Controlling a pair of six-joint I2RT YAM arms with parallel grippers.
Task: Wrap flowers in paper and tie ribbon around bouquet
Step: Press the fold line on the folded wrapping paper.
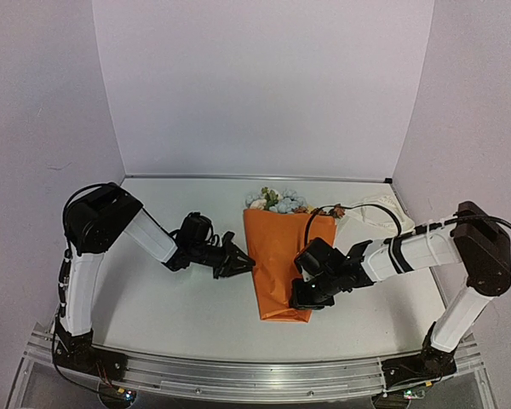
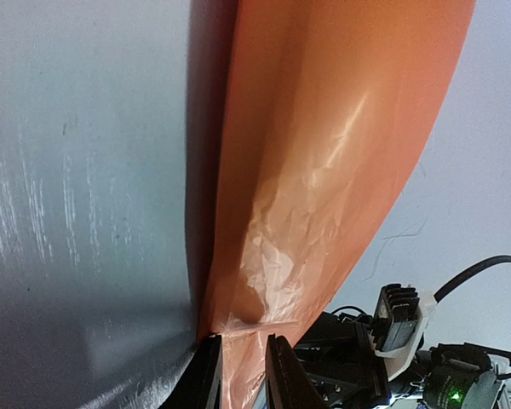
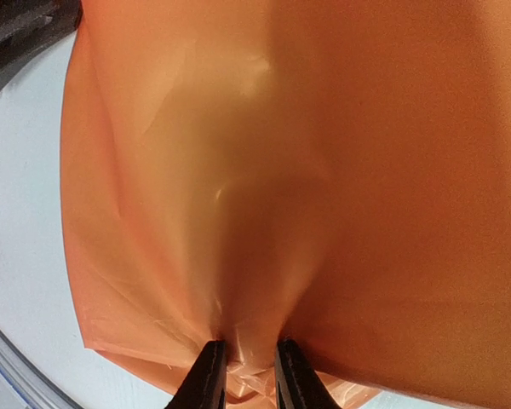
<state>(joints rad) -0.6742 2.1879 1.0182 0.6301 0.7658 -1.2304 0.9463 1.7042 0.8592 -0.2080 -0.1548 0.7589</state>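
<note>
**TOP VIEW:** Could spring open or tear if L gripper (image 1: 245,262) and R gripper (image 1: 301,294) tug apart, w/ no tie yet binding the wrap. Shows bouquet (image 1: 281,251) flat on table (image 1: 179,298), narrow end toward arm bases, flowers (image 1: 277,201) poking from far wide end. Puts L gripper at cone's left edge, about mid-length, and R gripper at right edge nearer the tip, cone btwn the two. Leaves ribbon (image 1: 373,207) loose on table just beside blooms, to R, apart from both grippers.

**L WRIST:** Could slip free, judging by how thin a sliver of paper (image 2: 324,153) sits btwn fingers (image 2: 206,379) and how slick the glossy sheet looks. Shows jaws nearly closed, pinching creased edge of sheet. Has rest of cone stretching away from tips, bare table alongside.

**R WRIST:** Could crumple or rip at pinch pt, where orange sheet puckers into folds. Shows jaws nearly closed w/ narrow gap, gathered edge of paper clamped btwn them. Has bulk of wrap spreading ahead of tips and filling most of frame. Hides flowers and ribbon from this angle.
</note>
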